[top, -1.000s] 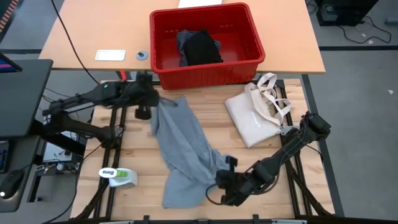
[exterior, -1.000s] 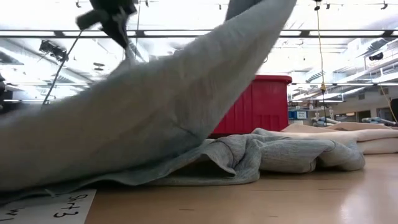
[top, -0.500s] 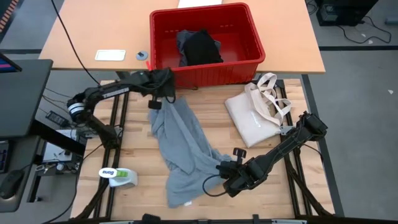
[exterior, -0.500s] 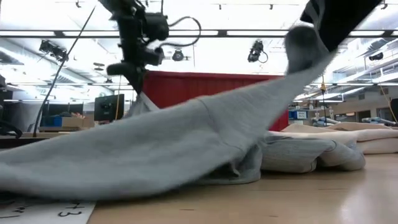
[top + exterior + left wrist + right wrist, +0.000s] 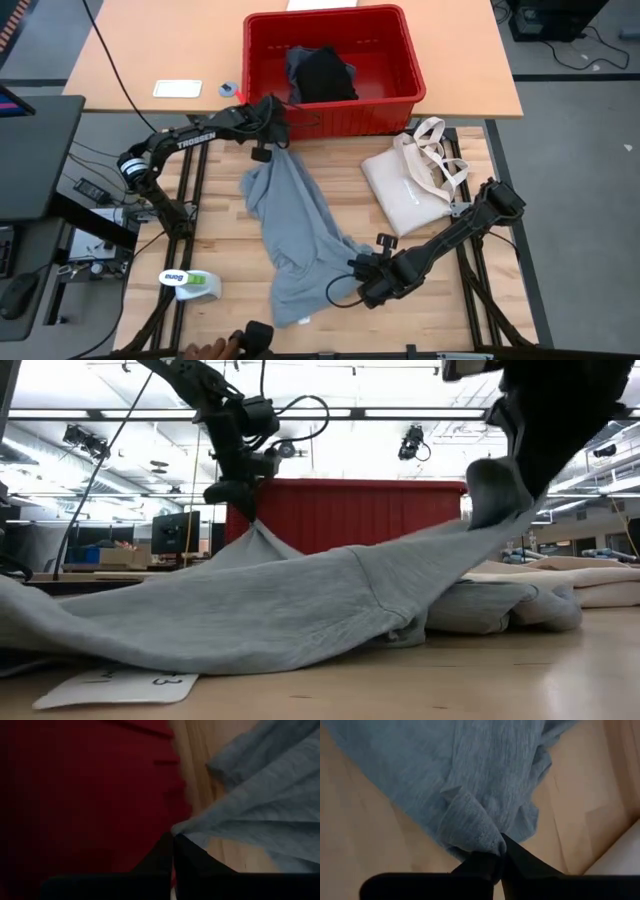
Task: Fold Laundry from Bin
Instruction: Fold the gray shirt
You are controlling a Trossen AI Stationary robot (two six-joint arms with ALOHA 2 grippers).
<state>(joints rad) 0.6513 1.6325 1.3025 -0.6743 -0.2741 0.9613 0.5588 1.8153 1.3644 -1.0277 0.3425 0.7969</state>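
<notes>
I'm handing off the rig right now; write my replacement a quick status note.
Left end effector, by the red bin: shut on one end of the grey T-shirt.
Right end effector: shut on its opposite edge, near the table's front.
Shirt stretched between them, mostly draped on the table, unfolded.
Dark garments in the bin.
Done: shirt out.
Left: flatten, fold, then the rest.

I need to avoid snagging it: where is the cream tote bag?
In the high view the cream tote bag lies on the table's right side, just below the red bin, right of the grey T-shirt.
</notes>
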